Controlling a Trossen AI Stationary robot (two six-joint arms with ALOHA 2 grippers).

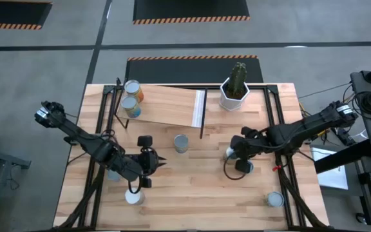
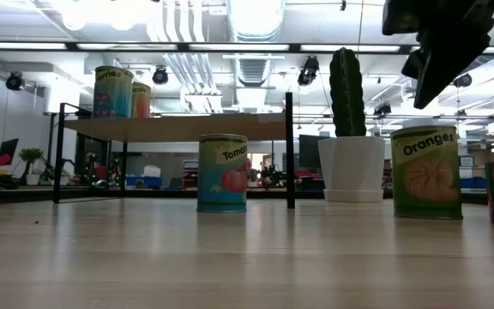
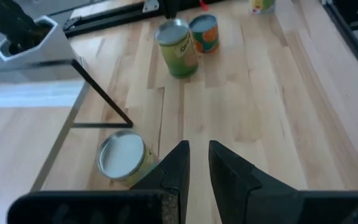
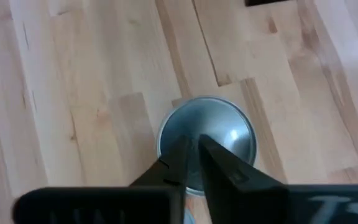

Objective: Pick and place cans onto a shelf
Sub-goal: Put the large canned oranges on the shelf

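A: Where's the right gripper [image 4: 192,149]?
B: Directly above a silver-topped can [image 4: 207,134], fingers nearly closed, holding nothing.
A: And the left gripper [image 3: 196,158]?
B: Narrow gap, empty; a can [image 3: 122,157] stands just beside it. Two cans [image 1: 132,90] sit on the shelf [image 1: 166,106].

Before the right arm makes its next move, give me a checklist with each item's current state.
1. Right gripper over a can: ok; it hangs above the silver top.
2. Its fingers wide enough for that can: not ok; shut.
3. Shelf space: ok; two cans at its left end, the rest bare.
4. Left gripper clear: ok; apart, over the table's left half.
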